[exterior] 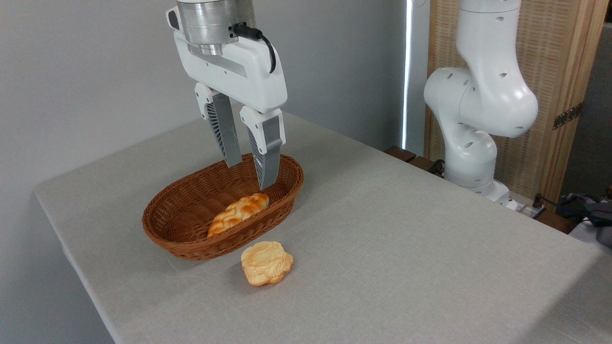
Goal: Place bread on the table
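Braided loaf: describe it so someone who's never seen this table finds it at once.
On the grey table, find the brown oval wicker basket at the left. The braided loaf lies inside it, below the open hand. Long, glossy golden-orange and plaited, unlike the paler round bun outside on the cloth.

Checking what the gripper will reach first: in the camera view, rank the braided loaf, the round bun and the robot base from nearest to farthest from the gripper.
From the gripper:
1. Braided loaf, just below, in the basket.
2. Round bun, lower, on the table before the basket.
3. Robot base, far right.
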You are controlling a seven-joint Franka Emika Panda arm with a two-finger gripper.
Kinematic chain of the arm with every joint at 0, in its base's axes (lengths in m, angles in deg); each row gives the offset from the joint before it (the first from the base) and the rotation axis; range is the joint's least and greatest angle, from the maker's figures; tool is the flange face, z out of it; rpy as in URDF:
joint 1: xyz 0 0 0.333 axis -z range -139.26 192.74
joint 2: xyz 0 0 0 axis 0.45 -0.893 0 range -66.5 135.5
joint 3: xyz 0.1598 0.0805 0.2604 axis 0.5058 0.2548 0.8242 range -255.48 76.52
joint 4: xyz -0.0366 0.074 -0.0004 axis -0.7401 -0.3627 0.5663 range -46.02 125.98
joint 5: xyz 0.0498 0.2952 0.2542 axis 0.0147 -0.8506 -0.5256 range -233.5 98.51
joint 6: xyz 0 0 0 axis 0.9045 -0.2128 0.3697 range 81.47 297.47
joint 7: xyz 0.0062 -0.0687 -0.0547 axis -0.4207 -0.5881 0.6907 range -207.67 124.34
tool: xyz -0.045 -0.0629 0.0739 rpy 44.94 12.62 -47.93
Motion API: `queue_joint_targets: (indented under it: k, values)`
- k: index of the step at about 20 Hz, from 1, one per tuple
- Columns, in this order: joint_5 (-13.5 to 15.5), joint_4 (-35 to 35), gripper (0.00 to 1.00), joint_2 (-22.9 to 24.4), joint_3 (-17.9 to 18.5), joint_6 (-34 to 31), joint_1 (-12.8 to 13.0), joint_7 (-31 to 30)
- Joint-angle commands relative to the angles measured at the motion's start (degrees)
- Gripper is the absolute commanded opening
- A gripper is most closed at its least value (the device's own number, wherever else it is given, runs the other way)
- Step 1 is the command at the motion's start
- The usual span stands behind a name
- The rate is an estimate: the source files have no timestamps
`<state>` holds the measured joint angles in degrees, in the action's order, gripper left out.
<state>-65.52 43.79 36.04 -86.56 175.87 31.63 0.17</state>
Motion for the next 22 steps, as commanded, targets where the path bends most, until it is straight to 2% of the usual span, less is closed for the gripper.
queue_joint_targets:
  k: [1, 16, 19, 22]
  values:
    - [0.9, -0.7, 1.0, 0.2, 0.3, -2.1, 0.1, -0.4]
    - [1.0, 0.1, 1.0, 0.6, 0.0, -2.8, 0.5, -0.6]
    - [2.9, 0.8, 1.0, 1.1, 0.0, -2.5, 0.6, -0.8]
    - [3.0, 2.0, 1.0, 2.1, 0.1, -1.8, 0.9, -0.9]
